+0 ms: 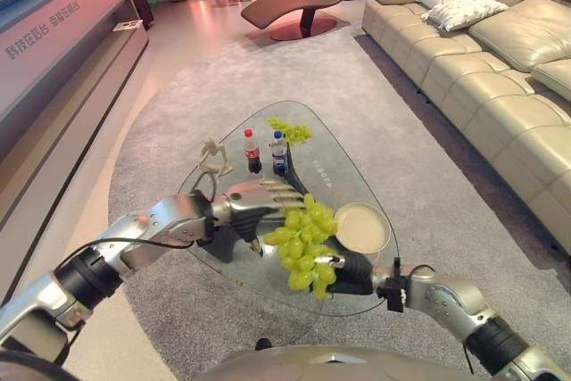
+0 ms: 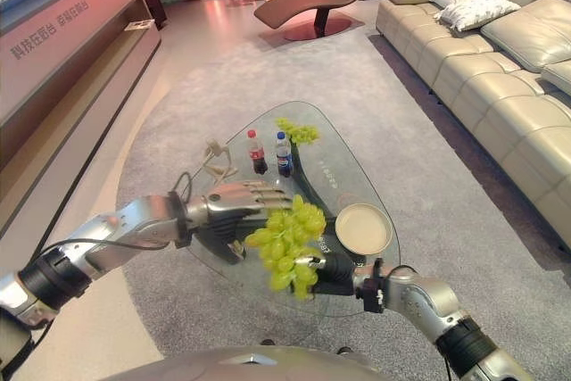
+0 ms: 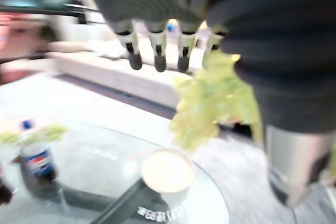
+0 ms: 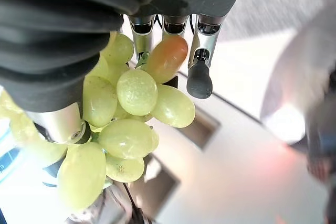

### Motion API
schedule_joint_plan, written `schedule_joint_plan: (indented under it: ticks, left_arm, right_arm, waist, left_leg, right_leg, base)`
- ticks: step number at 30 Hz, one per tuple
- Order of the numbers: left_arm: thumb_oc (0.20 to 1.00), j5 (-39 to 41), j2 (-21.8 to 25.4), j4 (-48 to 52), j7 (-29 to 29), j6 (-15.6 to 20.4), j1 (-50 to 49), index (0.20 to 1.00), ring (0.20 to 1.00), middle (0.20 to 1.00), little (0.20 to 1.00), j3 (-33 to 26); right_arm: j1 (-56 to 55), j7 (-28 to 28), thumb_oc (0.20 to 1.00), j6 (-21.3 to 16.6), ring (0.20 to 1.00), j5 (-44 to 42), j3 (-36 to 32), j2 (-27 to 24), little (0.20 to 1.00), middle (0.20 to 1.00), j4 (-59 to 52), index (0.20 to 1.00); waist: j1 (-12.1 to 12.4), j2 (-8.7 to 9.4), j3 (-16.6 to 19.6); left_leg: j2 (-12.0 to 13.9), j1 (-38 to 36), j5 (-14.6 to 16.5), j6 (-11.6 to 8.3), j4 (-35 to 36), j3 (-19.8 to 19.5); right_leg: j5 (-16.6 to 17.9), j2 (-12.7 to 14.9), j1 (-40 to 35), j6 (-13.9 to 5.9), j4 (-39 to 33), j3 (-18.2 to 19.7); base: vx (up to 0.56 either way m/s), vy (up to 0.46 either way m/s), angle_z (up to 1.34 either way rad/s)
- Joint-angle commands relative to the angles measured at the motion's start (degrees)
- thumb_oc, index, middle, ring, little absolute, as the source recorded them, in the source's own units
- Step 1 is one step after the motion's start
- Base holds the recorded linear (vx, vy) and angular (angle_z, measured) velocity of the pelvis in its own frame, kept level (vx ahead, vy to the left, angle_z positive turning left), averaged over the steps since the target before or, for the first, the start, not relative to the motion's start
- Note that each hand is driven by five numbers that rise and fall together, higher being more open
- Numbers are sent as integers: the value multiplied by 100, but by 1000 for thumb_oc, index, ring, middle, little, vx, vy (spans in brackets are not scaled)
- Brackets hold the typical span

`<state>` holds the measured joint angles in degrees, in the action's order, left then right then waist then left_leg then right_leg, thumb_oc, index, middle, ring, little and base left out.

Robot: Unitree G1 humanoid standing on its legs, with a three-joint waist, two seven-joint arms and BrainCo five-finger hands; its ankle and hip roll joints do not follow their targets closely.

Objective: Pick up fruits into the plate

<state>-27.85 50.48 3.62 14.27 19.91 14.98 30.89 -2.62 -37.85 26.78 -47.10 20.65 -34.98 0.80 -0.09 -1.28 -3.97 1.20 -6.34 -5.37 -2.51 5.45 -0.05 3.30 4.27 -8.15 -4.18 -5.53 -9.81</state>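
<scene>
On the glass bench (image 1: 343, 176), toward its right edge, a round cream plate (image 1: 361, 227) is seen with nothing lying in it. Two small bottles (image 1: 266, 152), one red-capped and one blue-capped, are stood upright side by side toward the far end of the bench, and a second, smaller bunch of green grapes (image 1: 292, 131) lies just behind them. A pale little figurine (image 1: 214, 157) is placed to the left of the bottles.

A large bunch of green grapes (image 1: 305, 243) is held up above the near part of the bench, just left of the plate and clear of it. It is made up of many plump, oval, pale yellow-green berries hanging in a loose cluster; one berry is tinged orange in the right wrist view. The right hand (image 4: 202, 56) is curled round the bunch from below and clamped on it. The left hand (image 1: 259, 198) is held at the top of the bunch with fingers stretched out straight and relaxed, touching the upper berries.
</scene>
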Motion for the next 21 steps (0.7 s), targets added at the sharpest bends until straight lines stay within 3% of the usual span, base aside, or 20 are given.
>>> schedule_joint_plan:
  ticks: [1, 6, 10, 15, 16, 21]
  left_arm:
    - [1000, 694, 17, -475, -341, -255, -21, 1000, 1000, 1000, 1000, -659]
    - [1000, 1593, -305, -1065, -332, -615, -885, 1000, 1000, 1000, 1000, -1455]
    - [1000, 2195, -679, -1790, -353, -962, -1346, 1000, 1000, 1000, 1000, -1703]
    - [1000, 2536, -1145, -2908, -435, -1107, -1630, 1000, 1000, 1000, 1000, -1793]
    - [1000, 2552, -1563, -3940, -603, -1203, -1743, 1000, 1000, 1000, 1000, -1816]
    - [1000, 2668, -1996, -5316, -855, -1334, -1546, 1000, 1000, 1000, 1000, -1682]
  right_arm:
    - [186, -41, 200, -769, 200, 97, -458, 91, 200, 200, -80, 200]
    - [-41, 260, 200, -1344, 200, 908, -1065, 95, 200, 200, 258, 200]
    - [-101, 617, 200, -1794, 200, 1514, -1362, 80, 200, 200, 591, 200]
    - [-44, 963, 200, -2105, 200, 1941, -1526, 70, 200, 200, 1002, 200]
    - [98, 1370, 200, -2266, 200, 2359, -1540, 45, 200, 200, 1312, 200]
    - [598, 2067, 200, -2465, 200, 2607, -1412, 14, 200, 200, 1884, 200]
  waist:
    - [121, 247, -101]
    - [129, 265, -159]
    - [145, 303, -238]
    - [173, 346, -322]
    - [205, 385, -408]
    - [291, 440, -663]
  left_leg:
    - [-15, -546, 1054, -11, -45, 343]
    - [19, -579, 1063, -16, -45, 381]
    - [28, -589, 1070, -7, -45, 395]
    - [37, -598, 1081, -5, -45, 410]
    - [48, -561, 1089, -2, -64, 421]
    - [91, -318, 1087, 21, -144, 402]
  right_leg:
    - [-462, 123, -299, -379, 62, -154]
    - [-486, 119, -324, -359, 73, -161]
    - [-494, 111, -321, -349, 92, -152]
    - [-501, 109, -319, -349, 108, -147]
    - [-499, 112, -272, -359, 133, -133]
    - [-494, 105, -34, -368, 227, -96]
  base:
    - [30, 2, 0]
    - [49, 4, 0]
    - [38, -8, -1]
    - [43, -21, -4]
    - [55, -43, -5]
    - [-60, -70, -7]
